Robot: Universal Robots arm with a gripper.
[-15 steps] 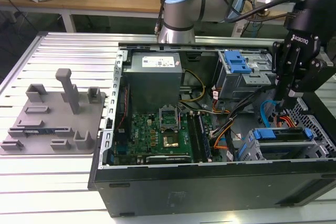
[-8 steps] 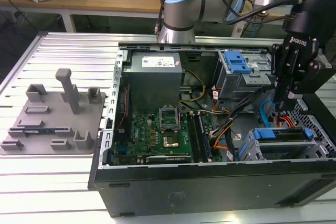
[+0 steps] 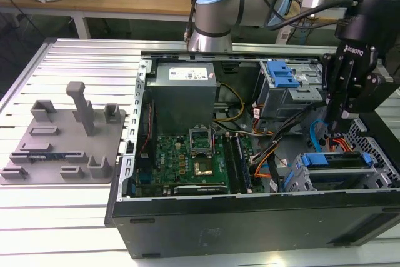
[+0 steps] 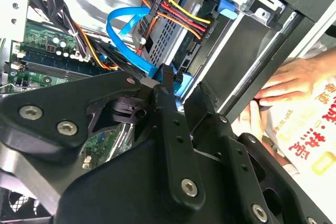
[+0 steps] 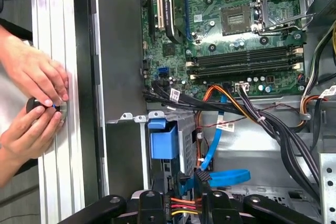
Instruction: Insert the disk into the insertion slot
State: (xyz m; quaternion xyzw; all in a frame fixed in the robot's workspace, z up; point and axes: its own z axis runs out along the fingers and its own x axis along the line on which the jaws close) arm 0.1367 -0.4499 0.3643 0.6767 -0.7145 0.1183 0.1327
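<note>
The small grey drive cage (image 3: pixel 331 176) stands in the open computer case's near corner, at the exterior view's right. Its perforated wall (image 5: pixel 187 145) is seen in the first wrist view. The disk's blue carrier (image 3: pixel 340 157) lies along the cage top, and a blue tab (image 5: pixel 164 141) sits at the cage's end; the disk's silver face is hidden. A blue data cable (image 5: pixel 215 150) and a red-yellow power lead (image 5: pixel 185 202) run to the cage. My gripper (image 3: pixel 342 120) (image 5: pixel 181 199) (image 4: pixel 184 85) hangs open just above the cage, holding nothing.
A larger grey bay with a blue ribbed top piece (image 3: pixel 282 74) sits farther back. The motherboard (image 3: pixel 190 161) and cable bundles (image 5: pixel 273 124) fill the case floor. A person's hands (image 5: pixel 34 103) rest on the table rail outside the case. A grey fixture plate (image 3: pixel 62 145) lies at the exterior view's left.
</note>
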